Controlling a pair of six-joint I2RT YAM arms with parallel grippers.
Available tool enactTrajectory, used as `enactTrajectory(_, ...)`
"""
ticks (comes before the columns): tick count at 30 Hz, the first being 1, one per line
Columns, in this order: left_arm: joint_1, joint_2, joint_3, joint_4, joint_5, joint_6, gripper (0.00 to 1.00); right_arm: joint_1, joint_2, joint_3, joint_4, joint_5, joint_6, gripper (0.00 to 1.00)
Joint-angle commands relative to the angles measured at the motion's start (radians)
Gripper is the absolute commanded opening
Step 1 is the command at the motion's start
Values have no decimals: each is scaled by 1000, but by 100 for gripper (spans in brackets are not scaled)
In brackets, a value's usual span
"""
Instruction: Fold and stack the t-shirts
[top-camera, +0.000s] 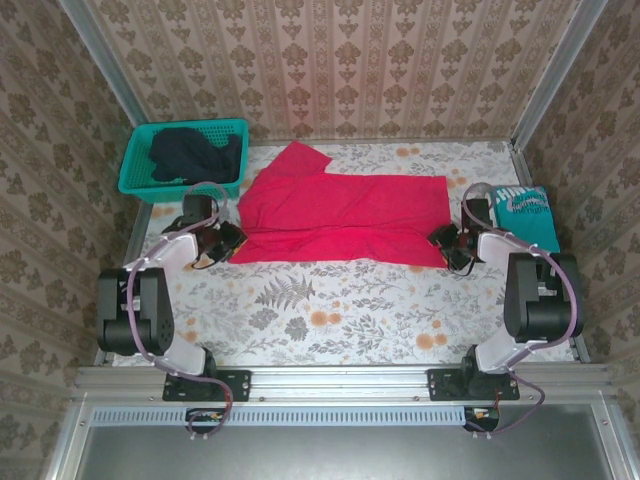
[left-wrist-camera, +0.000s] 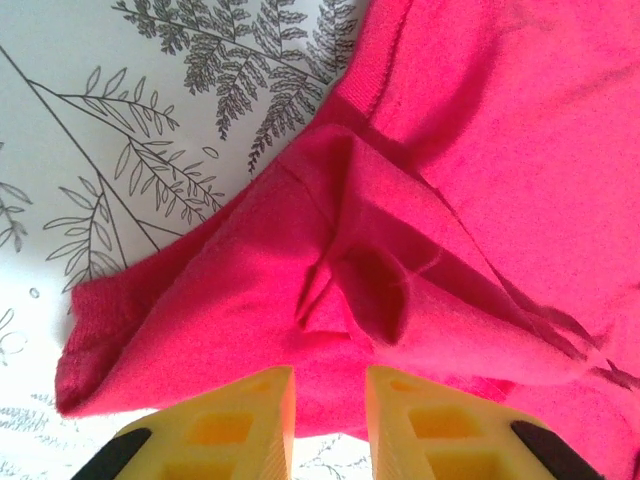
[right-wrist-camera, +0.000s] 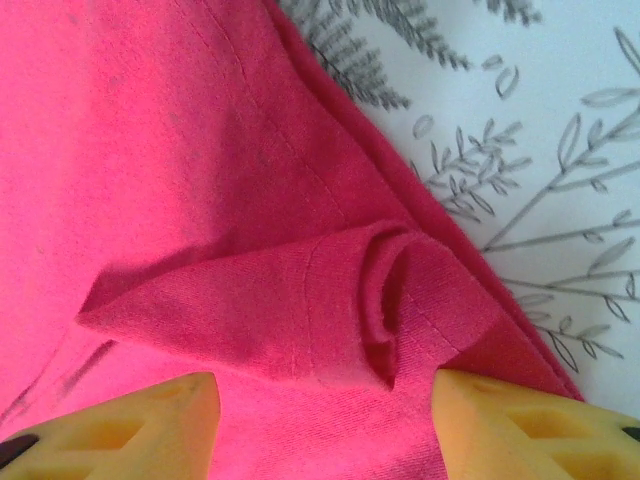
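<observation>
Red-pink t-shirt (top-camera: 350, 220) flat, long axis left-right, sleeve pointing far-left; left gripper (left-wrist-camera: 330, 388) slightly parted, right gripper (right-wrist-camera: 325, 388) wide, neither gripping

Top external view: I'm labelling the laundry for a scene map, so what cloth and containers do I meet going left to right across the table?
Teal plastic basket holding a dark navy-black cloth shirt → plain red-pink cloth t-shirt spread on the table → teal cloth t-shirt with white print.
</observation>
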Motion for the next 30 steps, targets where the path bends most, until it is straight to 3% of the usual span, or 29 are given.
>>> enactTrajectory(1, 1, 67, -3, 39, -9, -24, 26, -19, 41, 55, 22, -14, 1, 60)
enactTrajectory(16, 18, 129, -27, 59, -6, -7, 26, -77, 207, 241, 82, -88, 30, 56)
enactTrajectory(23, 22, 115, -33, 47, -11, -1, 26, -114, 185, 264, 94, -130, 23, 56)
enactTrajectory(30, 15, 98, -21, 41, -9, 2, 26, -89, 78, 192, 93, -83, -23, 59)
